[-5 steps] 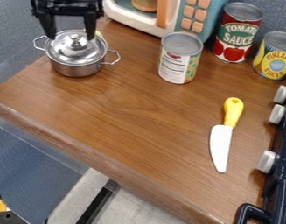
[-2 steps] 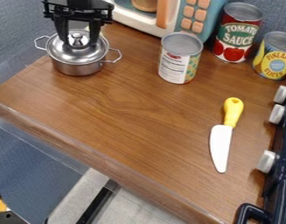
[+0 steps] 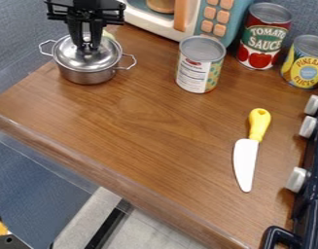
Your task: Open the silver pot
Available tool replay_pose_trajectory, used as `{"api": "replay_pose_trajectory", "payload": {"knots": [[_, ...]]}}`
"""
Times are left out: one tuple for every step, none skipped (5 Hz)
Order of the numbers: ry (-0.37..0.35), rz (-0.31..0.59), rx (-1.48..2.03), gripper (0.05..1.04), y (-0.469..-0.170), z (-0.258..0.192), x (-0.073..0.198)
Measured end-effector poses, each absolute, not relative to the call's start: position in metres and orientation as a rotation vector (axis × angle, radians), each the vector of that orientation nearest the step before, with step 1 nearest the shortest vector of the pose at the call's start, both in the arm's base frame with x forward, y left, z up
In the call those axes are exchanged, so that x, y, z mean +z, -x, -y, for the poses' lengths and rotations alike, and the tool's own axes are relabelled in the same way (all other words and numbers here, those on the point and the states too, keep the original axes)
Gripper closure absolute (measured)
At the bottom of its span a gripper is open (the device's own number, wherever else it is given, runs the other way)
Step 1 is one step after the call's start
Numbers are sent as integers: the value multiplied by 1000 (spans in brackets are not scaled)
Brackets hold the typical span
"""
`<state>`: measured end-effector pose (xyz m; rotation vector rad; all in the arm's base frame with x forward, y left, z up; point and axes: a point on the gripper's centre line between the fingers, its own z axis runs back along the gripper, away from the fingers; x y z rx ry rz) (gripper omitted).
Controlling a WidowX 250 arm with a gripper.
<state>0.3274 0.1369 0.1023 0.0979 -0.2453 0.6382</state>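
Counter (image 3: pixel 141 131): brown, wood-grained.
Pincer (image 3: pixel 88 45): mine, pinching the lid knob (image 3: pixel 87 38), at upper left.
Silver pot (image 3: pixel 86 77): upright on the counter, directly below me; lid (image 3: pixel 71 57) seated.
Toy microwave (image 3: pixel 227 5): behind, rightward.
Cans (image 3: pixel 192 75): three, upright, right of pot.
Knife (image 3: pixel 245 160): flat, yellow-handled, nearer the stove (image 3: pixel 313 194).

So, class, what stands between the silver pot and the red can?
In the camera view, the can with the white label stands between the silver pot and the red can.
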Motion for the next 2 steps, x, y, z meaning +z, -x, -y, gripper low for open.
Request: {"api": "replay_pose_trajectory", "payload": {"knots": [[-74, 232, 626, 804, -327, -126, 106], [-216, 257, 667, 804, -325, -112, 133]]}}
